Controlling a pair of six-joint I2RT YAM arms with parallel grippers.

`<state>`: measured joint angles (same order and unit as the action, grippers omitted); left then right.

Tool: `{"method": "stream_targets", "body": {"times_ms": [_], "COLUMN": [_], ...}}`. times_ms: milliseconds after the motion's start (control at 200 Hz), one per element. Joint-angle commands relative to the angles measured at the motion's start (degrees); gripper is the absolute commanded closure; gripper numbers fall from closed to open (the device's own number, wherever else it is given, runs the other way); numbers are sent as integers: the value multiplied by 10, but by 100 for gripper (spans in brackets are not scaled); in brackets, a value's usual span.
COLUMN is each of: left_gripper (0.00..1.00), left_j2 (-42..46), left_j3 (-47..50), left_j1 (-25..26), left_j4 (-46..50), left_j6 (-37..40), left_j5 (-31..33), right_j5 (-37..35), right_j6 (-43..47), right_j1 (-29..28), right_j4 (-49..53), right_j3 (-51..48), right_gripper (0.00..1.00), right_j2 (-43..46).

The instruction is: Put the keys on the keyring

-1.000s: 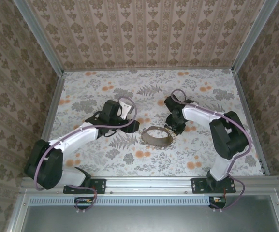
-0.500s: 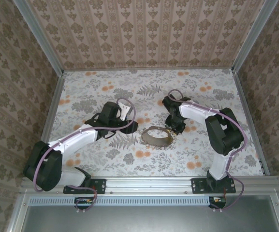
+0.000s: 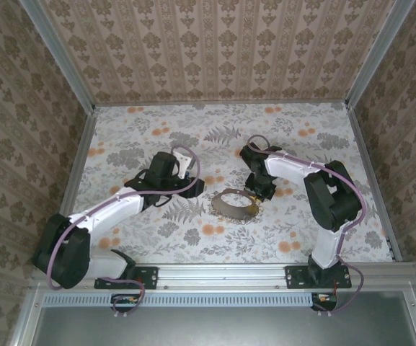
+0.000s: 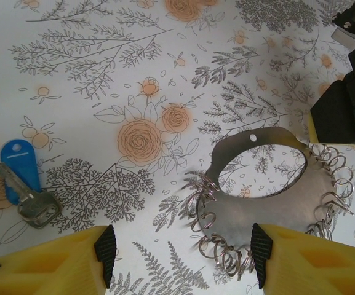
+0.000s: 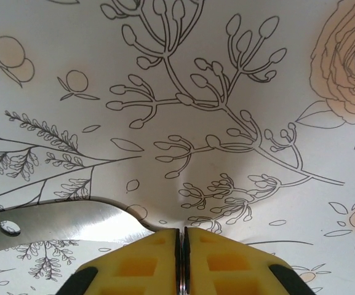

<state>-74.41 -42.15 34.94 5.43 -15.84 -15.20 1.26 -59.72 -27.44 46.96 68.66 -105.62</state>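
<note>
The keyring point(image 4: 269, 209) is matt brushed metal; the key point(image 4: 24, 183) has a metal head.

Table cover point(image 3: 316, 144): white sheet w/ printed grey ferns, leaf sprigs and scattered orange blooms, runs wall to wall. Left wrist cam: orange rose print point(image 4: 140, 135) mid-frame, bushy grey sprig point(image 4: 97, 178) just below-left of it. Right wrist cam: outline bud sprig point(image 5: 208, 92) at centre, pale rose point(image 5: 349, 49) in top-right corner. Back wall point(image 3: 222, 50), left wall point(image 3: 13, 144), right wall point(image 3: 409, 130): beige damask-stripe wallpaper. Alu posts point(image 3: 56, 50) at both back corners. Alu rail point(image 3: 222, 272) along near edge, vented strip point(image 3: 215, 299) under it, then dark grey panel point(image 3: 222, 328).
</note>
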Motion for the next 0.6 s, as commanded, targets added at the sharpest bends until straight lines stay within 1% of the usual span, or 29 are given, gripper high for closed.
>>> {"method": "stream_targets", "body": {"times_ms": [0, 35, 60, 150, 290, 370, 515, 595], "left_gripper": [37, 37, 37, 37, 36, 36, 34, 31], "left_j2": [20, 26, 30, 54, 106, 139, 201, 227], "left_j3": [12, 14, 15, 22, 29, 24, 14, 20], "left_j1": [0, -1, -1, -2, -17, -29, -50, -55], "left_j4": [-11, -12, -12, -11, -1, 15, 53, 45], "left_j6": [-20, -22, -22, -24, -36, -39, -16, 8], "left_j5": [11, 8, 6, -2, -24, -32, -26, -35], "right_j5": [-2, -1, -1, 20, 58, 62, 70, 100], "right_j6": [10, 14, 19, 51, 142, 202, 282, 321], "right_j1": [-5, -6, -7, -11, -26, -38, -53, -56], "right_j4": [13, 8, 2, -42, -126, -159, -240, -288], "right_j3": [3, 3, 1, -9, -22, -24, -44, -58], "right_gripper": [89, 90, 94, 99, 100, 100, 100, 100], "right_j2": [0, 4, 8, 27, 66, 88, 133, 155]}}
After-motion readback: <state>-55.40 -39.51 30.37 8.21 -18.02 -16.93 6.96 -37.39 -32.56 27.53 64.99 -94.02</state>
